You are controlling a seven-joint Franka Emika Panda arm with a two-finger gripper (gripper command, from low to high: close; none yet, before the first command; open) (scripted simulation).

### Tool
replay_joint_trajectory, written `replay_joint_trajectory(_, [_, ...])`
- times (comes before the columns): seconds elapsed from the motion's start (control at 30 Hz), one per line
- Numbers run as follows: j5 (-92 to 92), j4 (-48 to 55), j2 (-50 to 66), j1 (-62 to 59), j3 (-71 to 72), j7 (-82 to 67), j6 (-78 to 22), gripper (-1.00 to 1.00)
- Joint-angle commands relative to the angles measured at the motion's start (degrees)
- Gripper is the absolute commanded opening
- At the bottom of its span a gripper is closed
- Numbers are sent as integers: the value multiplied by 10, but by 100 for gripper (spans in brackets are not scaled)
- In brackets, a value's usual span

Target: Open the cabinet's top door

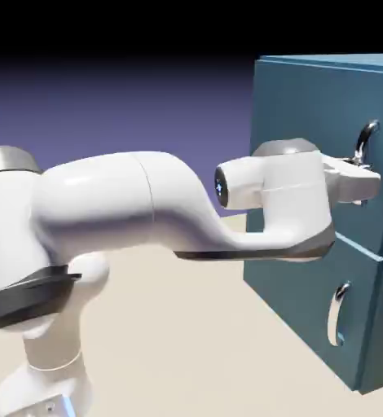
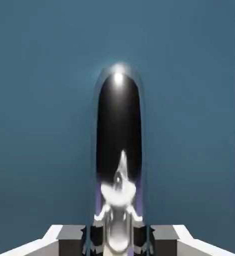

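My pincer point(image 2: 117, 241) is drawn in narrow on the curved silver handle point(image 2: 118, 120) of the top door, a fingertip on either side of the bar in my hand view. Going left to right across the exterior view, I see my white arm point(image 1: 105, 199) reach over from the left side, its wrist point(image 1: 295, 195) bent just in front of the cabinet point(image 1: 382, 326). The top door point(image 1: 297, 102) is the taller teal-blue panel at the upper right, lying closed, above the shorter lower panel point(image 1: 297, 281). That one carries its own upright, curved lower handle point(image 1: 335, 316), apart from my pincer.
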Motion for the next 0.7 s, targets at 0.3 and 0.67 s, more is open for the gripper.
replay_joint_trajectory(0.3, [101,-174,-9,-208,152,-14,-100,-100])
replay_joint_trajectory(0.67, [312,-360,-102,-420,370,-81,-204,-100])
